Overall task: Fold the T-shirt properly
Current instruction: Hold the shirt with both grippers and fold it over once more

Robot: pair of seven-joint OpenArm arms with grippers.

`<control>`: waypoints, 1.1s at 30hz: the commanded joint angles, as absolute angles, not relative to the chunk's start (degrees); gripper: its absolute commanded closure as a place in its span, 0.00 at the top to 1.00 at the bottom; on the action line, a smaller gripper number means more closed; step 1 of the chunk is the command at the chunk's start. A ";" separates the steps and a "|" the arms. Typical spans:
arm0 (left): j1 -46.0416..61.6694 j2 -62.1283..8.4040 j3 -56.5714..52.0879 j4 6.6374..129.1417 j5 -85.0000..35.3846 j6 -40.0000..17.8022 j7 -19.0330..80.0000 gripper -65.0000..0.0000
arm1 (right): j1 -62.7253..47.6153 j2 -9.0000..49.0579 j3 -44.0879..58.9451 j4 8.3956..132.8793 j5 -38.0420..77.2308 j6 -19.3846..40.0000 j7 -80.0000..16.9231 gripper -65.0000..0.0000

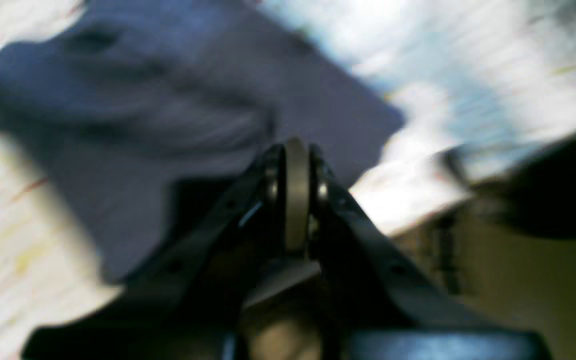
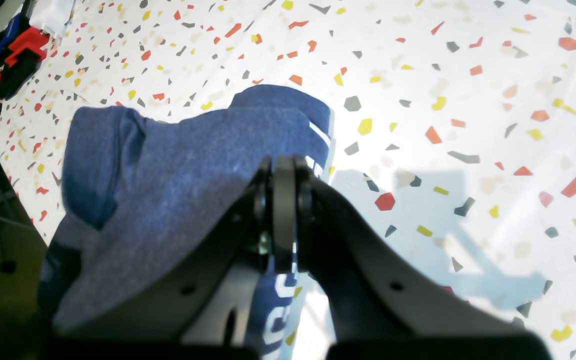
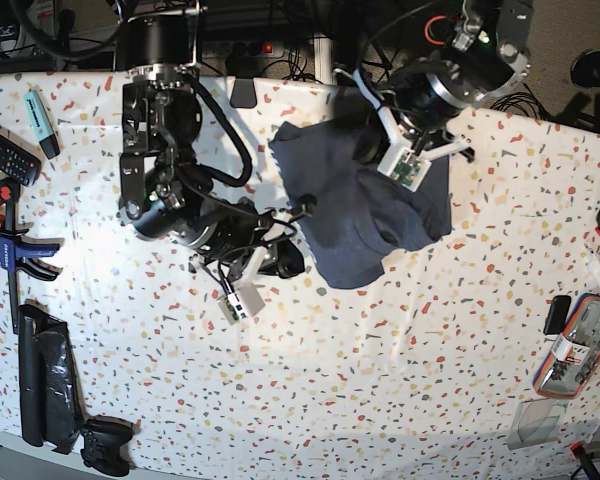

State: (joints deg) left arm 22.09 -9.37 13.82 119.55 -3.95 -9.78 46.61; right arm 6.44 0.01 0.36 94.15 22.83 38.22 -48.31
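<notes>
The T-shirt, dark heathered navy, lies crumpled on the speckled table between both arms. In the blurred left wrist view my left gripper has its fingers pressed together on nothing, well above the T-shirt. My right gripper is shut on the edge of the T-shirt; cloth drapes over its left finger and pale lettering shows below. From the base view, the left gripper is over the shirt's upper part and the right gripper is at its lower left edge.
A remote and a teal marker lie at the far left. Below them are a clamp, a black packet and a game controller. A pouch sits at the right edge. Cables run along the back.
</notes>
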 commanded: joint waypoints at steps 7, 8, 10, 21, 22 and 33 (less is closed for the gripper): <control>21.76 -9.74 5.54 109.49 8.45 -6.13 45.10 0.00 | 7.66 0.01 0.36 95.11 28.47 38.50 -46.98 0.00; 21.76 -9.72 4.47 108.05 8.56 -6.13 44.84 0.00 | 7.66 0.01 0.36 95.11 29.36 38.52 -46.98 0.00; 21.78 -9.72 3.01 106.21 7.79 -5.93 44.07 0.00 | 7.66 0.01 -0.38 95.11 29.78 38.57 -46.83 0.00; 21.76 -9.69 1.96 105.21 -7.31 -10.33 39.59 0.00 | 7.57 -0.14 -12.45 91.20 13.91 36.29 -48.38 0.00; 21.74 -9.69 1.96 104.53 -7.68 -10.33 38.30 0.00 | 7.57 -0.16 -12.45 91.20 13.39 36.29 -50.09 0.00; 14.33 -7.27 1.98 91.09 -16.19 -16.97 33.71 0.00 | 3.14 2.63 -8.69 95.33 16.73 36.45 -52.86 0.00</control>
State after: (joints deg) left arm 14.26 -7.22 1.87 90.85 -16.60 -17.04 31.77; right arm 2.24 2.85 -8.47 94.26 16.05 36.45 -53.54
